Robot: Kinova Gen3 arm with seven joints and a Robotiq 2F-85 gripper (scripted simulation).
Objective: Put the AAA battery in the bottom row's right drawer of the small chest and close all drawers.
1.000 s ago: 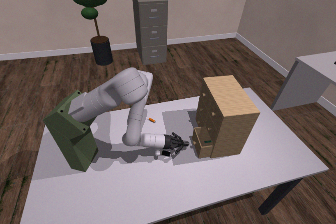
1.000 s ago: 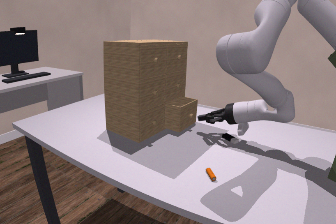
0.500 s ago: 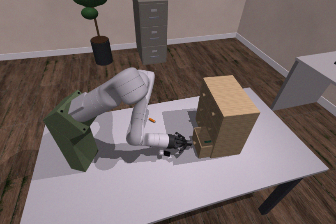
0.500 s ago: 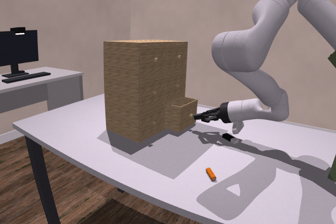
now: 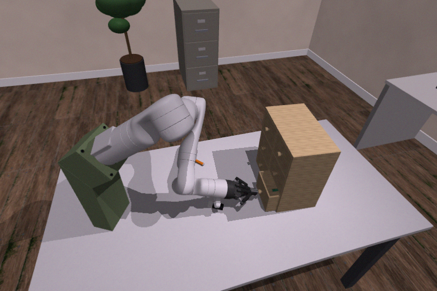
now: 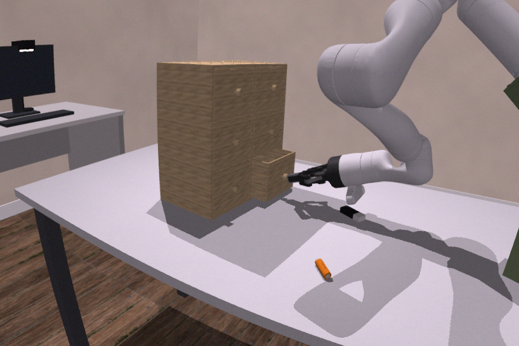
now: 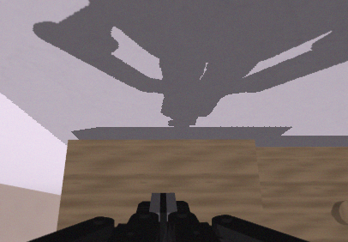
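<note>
The wooden small chest [image 5: 306, 178] [image 6: 186, 132] stands upright. Its bottom right drawer [image 5: 273, 204] [image 6: 259, 178] [image 7: 111, 172] is partly out and level; the other drawers look pushed in. A small dark green thing [image 5: 274, 189] lies inside it, perhaps the AAA battery; its label is too small to read. An orange cylinder [image 5: 199, 162] [image 6: 322, 268], like a battery, lies on the table. My gripper [image 5: 257, 191] [image 6: 290, 178] [image 7: 163, 209] is shut and empty, pointing level at the open drawer's front, with its fingertips at the knob. The frames do not settle whether they touch. The wrist view hides that knob.
A black block with a light grey end [image 5: 220, 206] [image 6: 348, 211] lies on the table [image 5: 282, 245] [image 6: 125, 216] below my wrist. The arm spans the table between its green base [image 5: 102, 196] and the chest. A desk stands beyond the chest.
</note>
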